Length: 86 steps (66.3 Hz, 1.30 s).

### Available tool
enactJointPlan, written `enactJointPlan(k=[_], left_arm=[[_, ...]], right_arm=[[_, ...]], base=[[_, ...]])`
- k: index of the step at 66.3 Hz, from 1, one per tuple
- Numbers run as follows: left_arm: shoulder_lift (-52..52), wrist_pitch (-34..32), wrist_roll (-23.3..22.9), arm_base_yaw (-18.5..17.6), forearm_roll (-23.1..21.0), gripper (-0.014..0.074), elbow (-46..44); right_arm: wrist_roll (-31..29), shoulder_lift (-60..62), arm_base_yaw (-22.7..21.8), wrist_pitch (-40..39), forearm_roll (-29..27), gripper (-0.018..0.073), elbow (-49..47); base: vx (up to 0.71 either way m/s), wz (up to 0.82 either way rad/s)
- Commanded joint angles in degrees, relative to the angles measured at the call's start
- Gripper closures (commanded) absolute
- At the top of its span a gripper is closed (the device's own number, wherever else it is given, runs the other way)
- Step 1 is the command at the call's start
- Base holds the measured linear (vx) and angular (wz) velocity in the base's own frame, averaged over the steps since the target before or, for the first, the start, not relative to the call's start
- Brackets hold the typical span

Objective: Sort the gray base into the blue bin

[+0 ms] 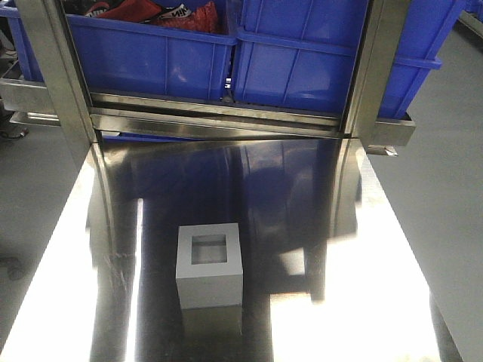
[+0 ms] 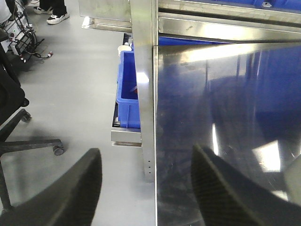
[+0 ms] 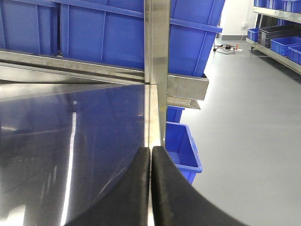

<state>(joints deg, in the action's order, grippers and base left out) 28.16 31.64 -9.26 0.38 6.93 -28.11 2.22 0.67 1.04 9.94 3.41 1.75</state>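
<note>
The gray base (image 1: pixel 210 265) is a light-gray cube standing on the shiny steel table (image 1: pixel 317 226), near the front centre, with its square recess facing up. Two deep blue bins stand side by side on the rack behind the table. The left blue bin (image 1: pixel 151 56) holds red and black items; the inside of the right blue bin (image 1: pixel 317 60) is hidden. My left gripper (image 2: pixel 146 149) hangs open over the table's left edge, holding nothing. Over the table's right edge, my right gripper (image 3: pixel 151 148) is shut and empty. Neither gripper appears in the front view.
Steel uprights (image 1: pixel 56 75) (image 1: pixel 373 68) frame the rack at the table's back corners. Smaller blue bins sit low beside the table, one on the left (image 2: pixel 129 89) and one on the right (image 3: pixel 183 146). An office chair base (image 2: pixel 28 141) stands on the floor at left.
</note>
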Motion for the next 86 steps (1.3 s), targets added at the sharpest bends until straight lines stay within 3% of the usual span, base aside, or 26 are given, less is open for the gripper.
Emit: enactJointPlan(k=[1,18,29,35,41,42,54,60,77,86], left_arm=[[0.6,-3.7,0.1,0.1,-0.1,0.0174,-1.8],[0.6,-4.2,-0.2,0.1,-0.2,0.0174,-1.8],[1.5,-6.3,-0.3,0.1,-4.1,0.0174,-2.3],[4.3,-6.1,3.2,-0.1,-10.5,0.0174,-4.0],[8.7,-5.0,11.4,-0.8,-18.4,0.0174,-6.3],[9.7,-4.8,14.1,-1.1,-21.3,0.0174,-7.0],[18.4,-4.0,28.4,-4.2,-39.4,0.0174,-10.8],[23.3,-4.0,32.2,-6.9,-43.4,0.0174,-12.4],[36.0,-5.6,32.5,-17.4,-43.6,0.0174,-18.2],[41.8,-7.4,30.5,-21.9,-43.4,0.0174,-21.4]], right_arm=[[-0.3,0.7,-0.3,-4.2,0.4,0.0568,0.8],[-0.3,0.7,-0.3,-4.2,0.4,0.0568,0.8],[-0.3,0.7,-0.3,-4.2,0.4,0.0568,0.8],[-0.3,0.7,-0.3,-4.2,0.4,0.0568,0.8],[-0.3,0.7,-0.3,-4.2,0.4,0.0568,0.8],[-0.3,0.7,-0.3,-4.2,0.4,0.0568,0.8],[-0.3,0.7,-0.3,-4.2,0.4,0.0568,0.8],[-0.3,0.7,-0.3,-4.2,0.4,0.0568,0.8],[-0.3,0.7,-0.3,-4.2,0.4,0.0568,0.8],[-0.3,0.7,-0.3,-4.2,0.4,0.0568,0.8]], base=[[0.00,0.00],[0.00,0.00],[0.00,0.00],[0.00,0.00],[0.00,0.00],[0.00,0.00],[0.00,0.00],[0.00,0.00],[0.00,0.00],[0.00,0.00]])
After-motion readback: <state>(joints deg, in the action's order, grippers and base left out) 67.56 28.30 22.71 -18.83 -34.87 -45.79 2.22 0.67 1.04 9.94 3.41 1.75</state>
